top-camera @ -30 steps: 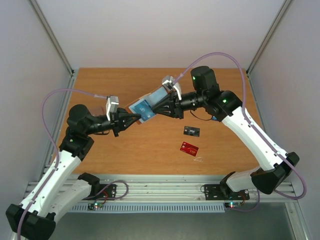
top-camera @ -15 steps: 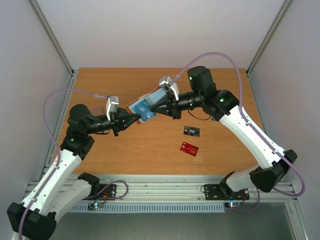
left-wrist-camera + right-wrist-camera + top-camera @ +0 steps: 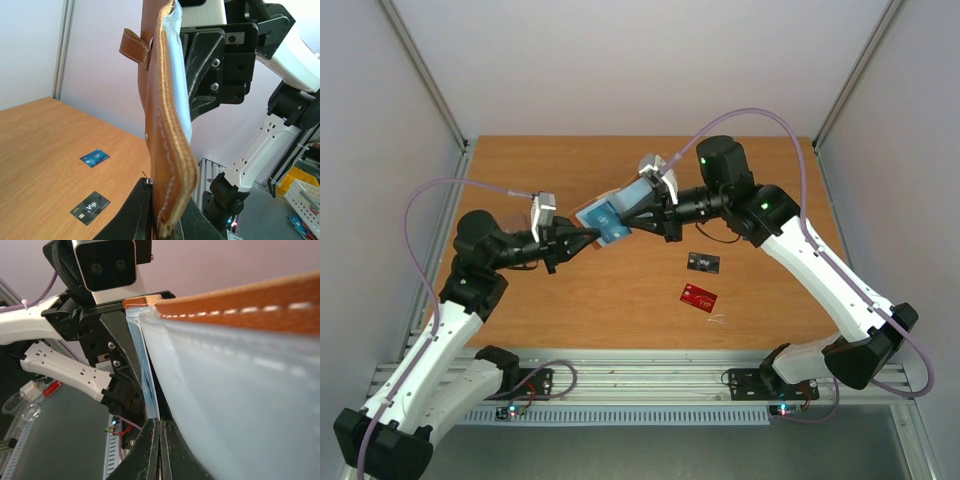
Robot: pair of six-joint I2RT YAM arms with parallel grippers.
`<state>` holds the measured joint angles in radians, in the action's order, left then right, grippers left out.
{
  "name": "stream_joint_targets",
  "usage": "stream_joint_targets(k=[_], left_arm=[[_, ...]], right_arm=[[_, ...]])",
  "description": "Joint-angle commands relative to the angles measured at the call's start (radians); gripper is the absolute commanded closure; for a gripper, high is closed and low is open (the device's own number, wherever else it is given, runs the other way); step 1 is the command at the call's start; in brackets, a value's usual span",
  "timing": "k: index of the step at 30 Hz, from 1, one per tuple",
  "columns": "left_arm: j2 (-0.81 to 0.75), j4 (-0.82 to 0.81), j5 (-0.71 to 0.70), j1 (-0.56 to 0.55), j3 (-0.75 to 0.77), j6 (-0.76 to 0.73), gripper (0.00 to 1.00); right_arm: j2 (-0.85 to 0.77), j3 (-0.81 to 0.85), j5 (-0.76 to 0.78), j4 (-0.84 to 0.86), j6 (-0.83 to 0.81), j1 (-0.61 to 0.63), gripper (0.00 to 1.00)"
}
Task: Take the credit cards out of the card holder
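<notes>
The card holder (image 3: 633, 194) hangs open in the air between my two grippers, brown outside and pale blue-grey inside. My left gripper (image 3: 592, 238) is shut on its lower edge; the left wrist view shows the brown leather (image 3: 167, 130) clamped in that gripper (image 3: 162, 225). My right gripper (image 3: 628, 222) is shut on the blue card (image 3: 602, 217), whose thin edge (image 3: 149, 390) runs into that gripper (image 3: 160, 436) beside the pale lining (image 3: 240, 390). The black card (image 3: 703, 262) and the red card (image 3: 699, 296) lie flat on the table.
The wooden table (image 3: 520, 170) has grey walls on three sides and a metal rail along the near edge (image 3: 640, 372). In the left wrist view the black card (image 3: 90, 206) lies on the table, with another loose card (image 3: 95, 158) beyond it that looks blue there.
My right arm has shifted slightly to the left. The card holder and blue card stay held at about the same place. The left arm has barely moved.
</notes>
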<state>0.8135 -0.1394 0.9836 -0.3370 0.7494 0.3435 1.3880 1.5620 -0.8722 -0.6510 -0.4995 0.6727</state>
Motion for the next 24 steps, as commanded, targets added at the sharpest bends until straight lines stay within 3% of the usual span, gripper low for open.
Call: stream_joint_targets(k=[1,11,24], left_arm=[[-0.004,-0.11,0.026,-0.027,-0.013,-0.02,0.97],[-0.012,-0.119,0.024,-0.03,-0.02,-0.009,0.84],[-0.012,-0.115,0.027,-0.033,-0.019,-0.007,0.81]], right_arm=[[-0.018,-0.039,-0.094,0.07,0.023,-0.004,0.99],[-0.041,0.004,-0.079,-0.03,-0.029,-0.015,0.99],[-0.065,0.035,-0.045,-0.104,-0.065,-0.033,0.99]])
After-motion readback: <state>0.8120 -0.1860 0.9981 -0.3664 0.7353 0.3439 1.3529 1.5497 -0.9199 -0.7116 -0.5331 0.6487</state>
